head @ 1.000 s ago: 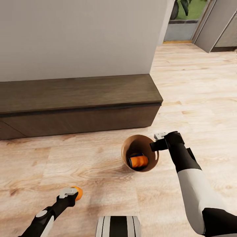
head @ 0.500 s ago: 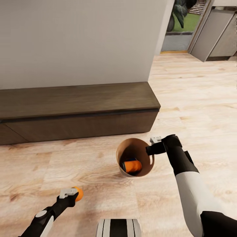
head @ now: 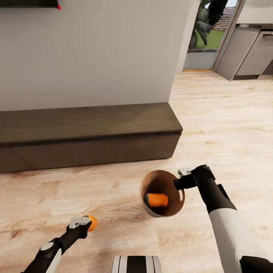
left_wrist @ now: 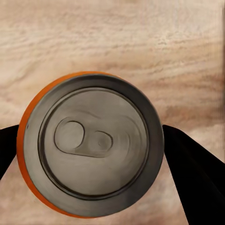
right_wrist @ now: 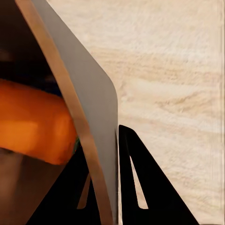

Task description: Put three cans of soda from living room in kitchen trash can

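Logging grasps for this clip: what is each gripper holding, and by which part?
Left gripper clamps a soda can by its sides. Right gripper pinches the trash can by its rim wall.

Matt metal can top (left_wrist: 93,145), wood-grain floor (head: 227,125)

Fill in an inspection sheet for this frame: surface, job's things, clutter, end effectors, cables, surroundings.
Surface: light wood floor, nothing lying loose on it.
Job's things: bin tilted, its rim held; two cans inside, one lying on its side; another can in the left end effector, its silver top facing the left wrist camera.
Clutter: nothing seen.
End effectors: left end effector shut on the can; right end effector clamped on the bin's rim, one finger inside the wall, one outside.
Cables: nothing seen.
Surroundings: low dark-wood bench against a pale wall; doorway with plant; grey cabinets.
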